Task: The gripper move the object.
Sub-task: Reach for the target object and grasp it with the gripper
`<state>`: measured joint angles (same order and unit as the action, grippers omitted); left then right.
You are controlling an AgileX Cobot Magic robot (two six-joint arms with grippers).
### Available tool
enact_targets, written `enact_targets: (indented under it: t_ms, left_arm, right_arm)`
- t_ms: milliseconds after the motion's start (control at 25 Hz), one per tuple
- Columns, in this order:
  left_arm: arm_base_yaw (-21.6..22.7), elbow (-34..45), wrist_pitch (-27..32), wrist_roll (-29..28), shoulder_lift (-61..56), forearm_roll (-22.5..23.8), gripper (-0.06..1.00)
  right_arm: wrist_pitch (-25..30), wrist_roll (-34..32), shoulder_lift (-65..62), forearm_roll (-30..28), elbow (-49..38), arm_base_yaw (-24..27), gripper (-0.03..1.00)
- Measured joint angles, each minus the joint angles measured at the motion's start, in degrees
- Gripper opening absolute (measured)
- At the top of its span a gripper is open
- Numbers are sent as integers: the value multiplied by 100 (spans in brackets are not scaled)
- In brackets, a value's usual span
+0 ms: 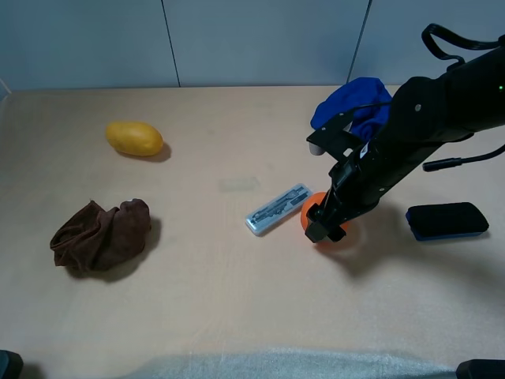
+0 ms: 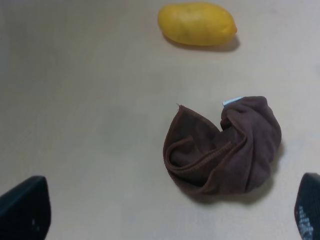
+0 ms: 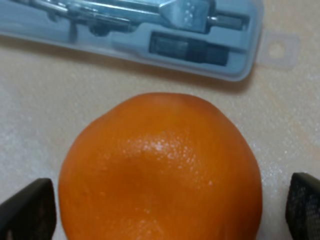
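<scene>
The round orange fruit (image 1: 310, 205) lies on the tan table right of centre, mostly hidden under my right gripper (image 1: 323, 225) in the high view. In the right wrist view the orange (image 3: 160, 170) fills the space between the two dark fingertips (image 3: 27, 210), and a small gap shows at the right finger. The right gripper (image 3: 170, 210) is open around the fruit. My left gripper (image 2: 170, 210) is open and empty, hovering above the table near a brown cloth (image 2: 225, 147); it is out of the high view.
A clear plastic case of drawing tools (image 1: 276, 208) lies just left of the orange. A black-and-blue eraser block (image 1: 447, 220) sits to the right, a blue cloth (image 1: 351, 110) behind. An oval yellow fruit (image 1: 135, 138) and the brown cloth (image 1: 101, 235) are on the left.
</scene>
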<state>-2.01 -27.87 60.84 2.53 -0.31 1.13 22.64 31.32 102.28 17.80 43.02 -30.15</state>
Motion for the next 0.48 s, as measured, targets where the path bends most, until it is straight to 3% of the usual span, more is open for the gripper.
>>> enact_targets:
  t_ms: [200,320,480]
  left_arm:
    - [0,0,0,0,0,0,99]
    - [0,0,0,0,0,0,99]
    - [0,0,0,0,0,0,99]
  right_arm:
    - [-2,0,24,5,0,0,68]
    - [11,2,35,40,0,0,55]
    - [11,2,35,44,0,0,55]
